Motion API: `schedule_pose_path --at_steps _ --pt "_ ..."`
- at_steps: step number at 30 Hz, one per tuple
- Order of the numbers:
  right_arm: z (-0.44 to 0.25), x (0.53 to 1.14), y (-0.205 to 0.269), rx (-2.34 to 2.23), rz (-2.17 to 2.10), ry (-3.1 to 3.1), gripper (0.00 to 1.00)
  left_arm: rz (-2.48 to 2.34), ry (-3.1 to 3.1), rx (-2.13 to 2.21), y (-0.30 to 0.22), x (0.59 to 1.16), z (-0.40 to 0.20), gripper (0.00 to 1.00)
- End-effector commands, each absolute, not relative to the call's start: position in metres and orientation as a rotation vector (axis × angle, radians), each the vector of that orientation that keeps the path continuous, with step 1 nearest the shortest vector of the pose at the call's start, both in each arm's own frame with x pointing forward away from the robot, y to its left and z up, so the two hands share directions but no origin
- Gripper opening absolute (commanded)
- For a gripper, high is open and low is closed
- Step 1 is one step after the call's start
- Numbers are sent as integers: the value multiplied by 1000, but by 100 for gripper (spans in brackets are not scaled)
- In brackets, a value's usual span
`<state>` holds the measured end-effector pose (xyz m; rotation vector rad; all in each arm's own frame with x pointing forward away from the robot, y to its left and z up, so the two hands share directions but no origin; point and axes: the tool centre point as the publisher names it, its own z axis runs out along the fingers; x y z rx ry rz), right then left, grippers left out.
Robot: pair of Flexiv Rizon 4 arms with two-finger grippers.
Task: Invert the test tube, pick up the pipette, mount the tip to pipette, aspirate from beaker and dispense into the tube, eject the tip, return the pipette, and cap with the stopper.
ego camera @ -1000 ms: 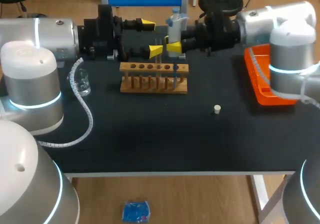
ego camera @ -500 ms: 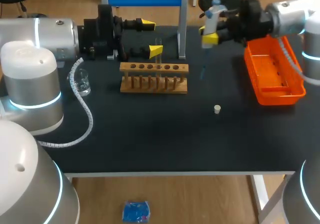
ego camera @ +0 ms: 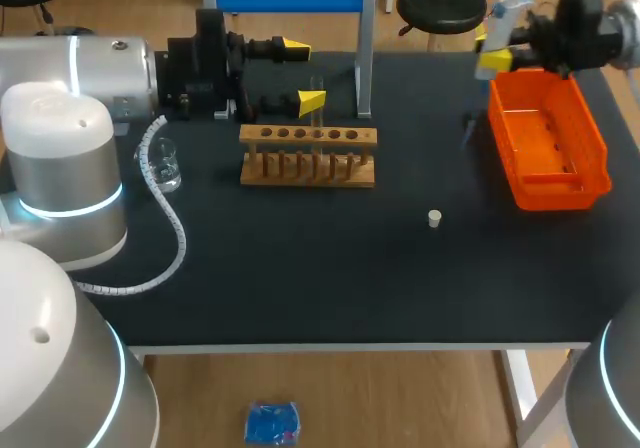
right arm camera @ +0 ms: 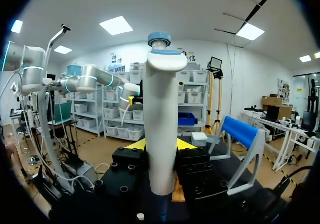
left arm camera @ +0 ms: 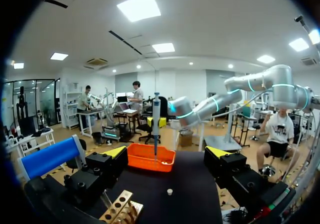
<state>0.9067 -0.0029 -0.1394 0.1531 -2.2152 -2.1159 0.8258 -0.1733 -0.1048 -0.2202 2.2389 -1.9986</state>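
Beside the orange tray, my right gripper is clamped on the upright pipette; its tip hangs outside the rim, so ejecting now likely misses.

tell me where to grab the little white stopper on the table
Probably by its sides, coming straight down from above. The stopper is short and sits low on the table, so only a top approach gets fingers round it. It lies apart from the rack and orange tray, leaving room either side.
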Motion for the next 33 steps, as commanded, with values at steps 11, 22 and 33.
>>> schedule_pose_path --at_steps 11,22,33 --pt "-140 903 -83 79 -2120 -2272 0 -2000 2236 -220 -173 826 -106 100" --pt "-159 914 -118 22 -2137 -2290 0 -2000 2236 -220 -173 826 -106 100" --pt "-175 920 -136 29 -2130 -2255 0 -2000 2236 -220 -173 826 -106 100"
